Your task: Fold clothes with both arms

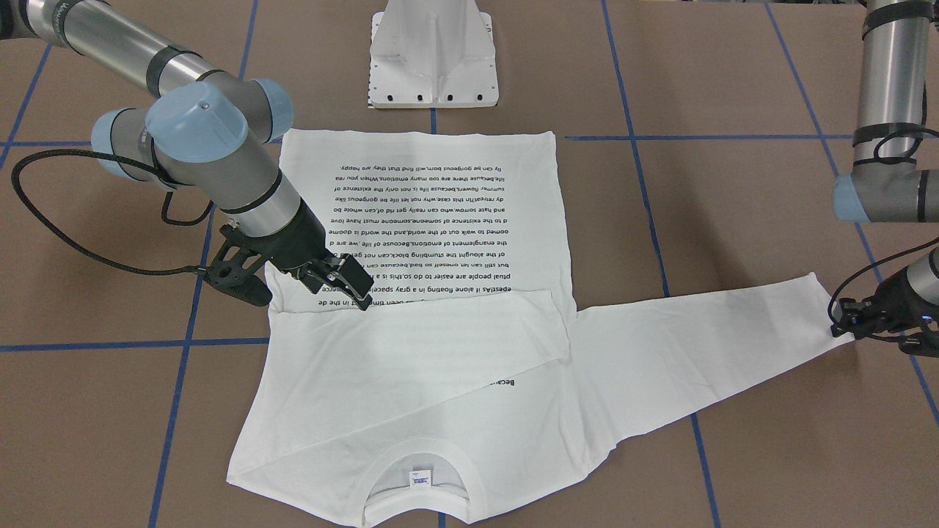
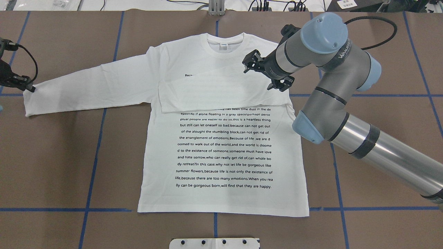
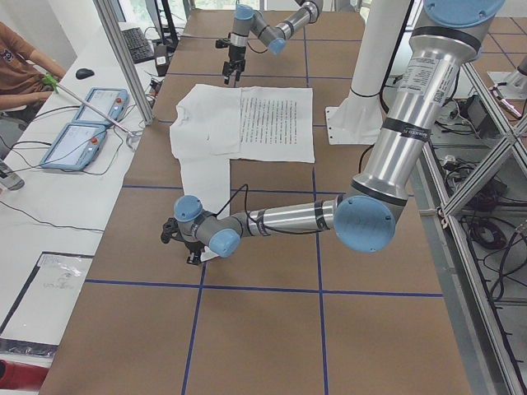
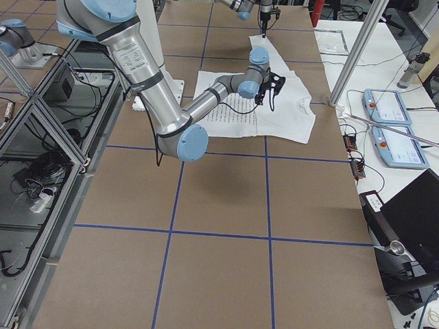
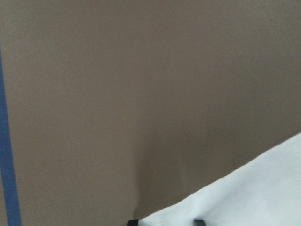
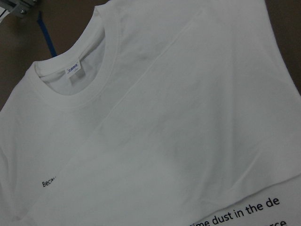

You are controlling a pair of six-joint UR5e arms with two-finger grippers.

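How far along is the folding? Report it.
Done: the right sleeve lies folded across the shirt. In hand: the left gripper sits at the cuff of the left sleeve; the right gripper hovers over the shoulder, jaws open. Left: that sleeve and the body folds.

**A:** Anything readable on your feed?

**B:** I read black print on the T-shirt [image 2: 221,155]: "because life is not only the existence of", "will find that they are happy." Neck label [image 6: 74,71] was too tiny.

Robotics lab: aluminium framing [image 4: 357,51], teach pendants [image 4: 387,108].
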